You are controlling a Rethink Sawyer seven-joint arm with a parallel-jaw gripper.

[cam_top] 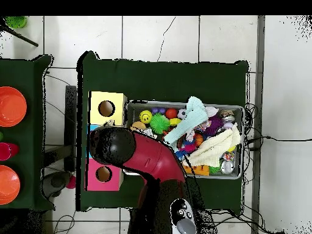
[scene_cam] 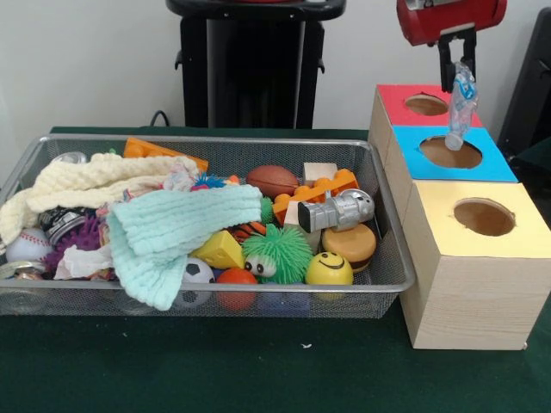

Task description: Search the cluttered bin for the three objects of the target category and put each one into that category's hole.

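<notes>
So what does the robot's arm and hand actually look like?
The arm is a thick, rounded tube, glossy red along its length with a bulbous black shell at the end. Near the base sits a rounded black and white part. From the front, the arm ends in a red casing, and below it hangs the hand: a small black piece with two thin, straight black fingers. No cables or markings show.

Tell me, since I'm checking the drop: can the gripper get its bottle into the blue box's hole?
Probably yes: the gripper holds the bottle right above the hole, with nothing between.
</notes>
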